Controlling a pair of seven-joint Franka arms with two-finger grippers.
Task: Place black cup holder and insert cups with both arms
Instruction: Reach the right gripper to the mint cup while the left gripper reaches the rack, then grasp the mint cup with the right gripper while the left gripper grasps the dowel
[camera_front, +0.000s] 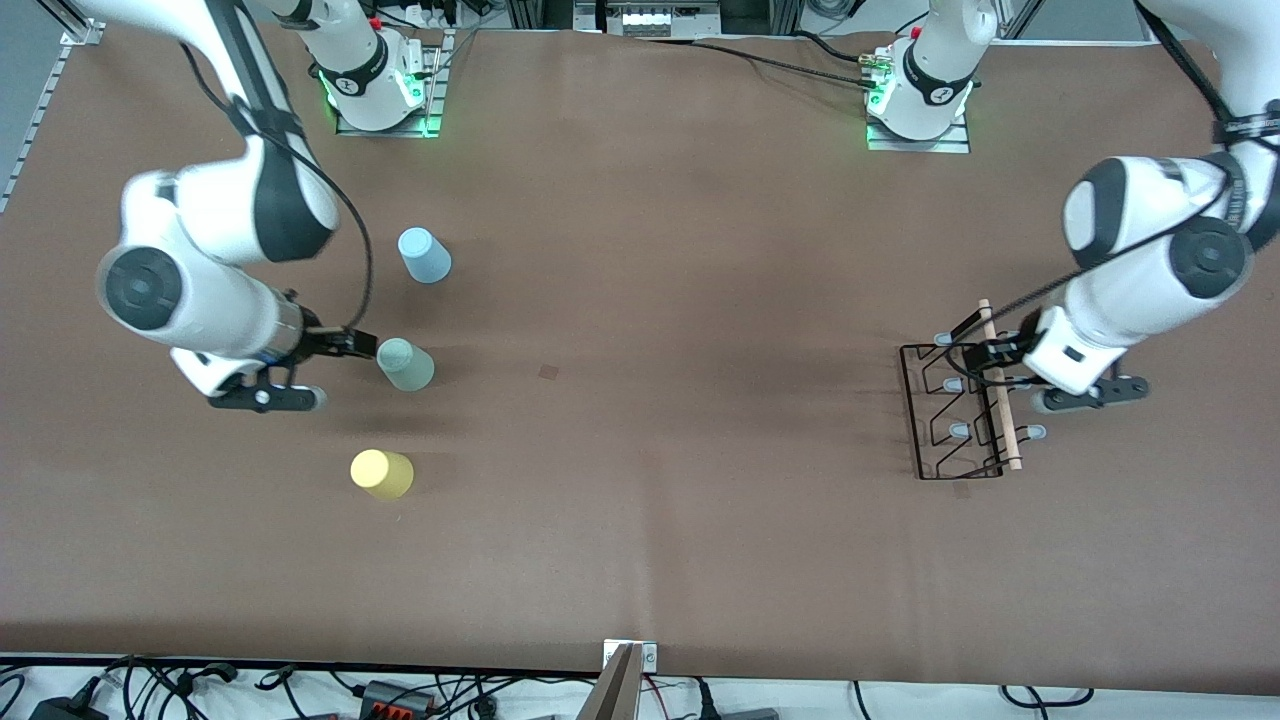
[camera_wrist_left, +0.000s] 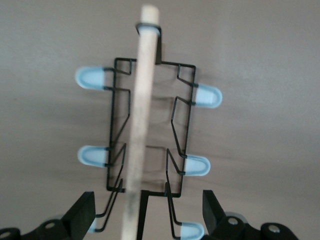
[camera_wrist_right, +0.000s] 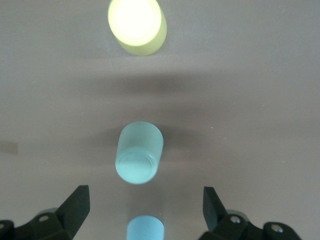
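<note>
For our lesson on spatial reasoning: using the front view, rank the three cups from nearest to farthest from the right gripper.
1. Mint green cup: right beside the right gripper.
2. Light blue cup: farther from the front camera, toward the robots' bases.
3. Yellow cup: nearest the front camera; only slightly farther than the blue.
</note>
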